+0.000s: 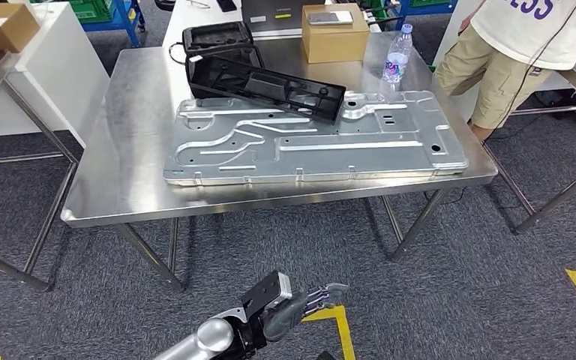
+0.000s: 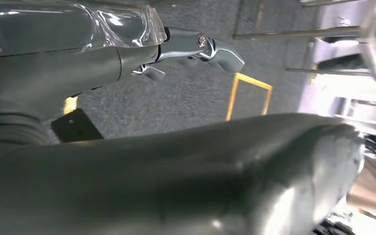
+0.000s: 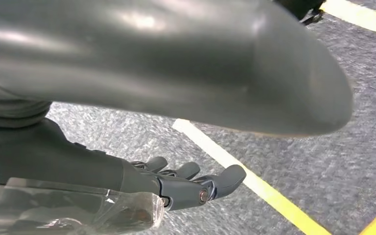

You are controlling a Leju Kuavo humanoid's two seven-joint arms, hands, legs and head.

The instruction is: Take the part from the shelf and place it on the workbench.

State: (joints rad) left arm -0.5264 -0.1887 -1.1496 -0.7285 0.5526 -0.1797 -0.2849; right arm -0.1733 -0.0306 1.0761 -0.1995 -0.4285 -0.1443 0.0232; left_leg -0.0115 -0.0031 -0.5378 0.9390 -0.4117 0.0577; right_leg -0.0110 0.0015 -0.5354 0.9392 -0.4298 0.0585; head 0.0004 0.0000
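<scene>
On the steel workbench (image 1: 120, 112) ahead of the robot lies 1 large silver stamped metal panel (image 1: 315, 142), flat, taking up most of the near and middle surface. 1 long black plastic part (image 1: 266, 84) rests across the panel's far left edge, tilted, its left end on the bench and its right end over the panel. Behind it at the far left sits 1 more black moulded piece (image 1: 217, 36), touching or just beside the long one, cannot tell which. 1 cardboard box (image 1: 335, 34) stands at the far middle, 1 clear water bottle (image 1: 397, 54) upright to its right, near the far right corner. 1 person (image 1: 521, 52) in a white shirt and khaki shorts stands just past the bench's right end. Low at the near edge, the left hand (image 1: 300, 304) hangs over grey carpet (image 1: 457, 285) with yellow floor tape (image 1: 341, 330), fingers spread and lightly bent, nothing in it; left wrist view shows the same fingers (image 2: 215, 49) free over the floor. Right hand (image 3: 191, 183) hangs over carpet and tape too, fingers loosely extended, holding nothing.
</scene>
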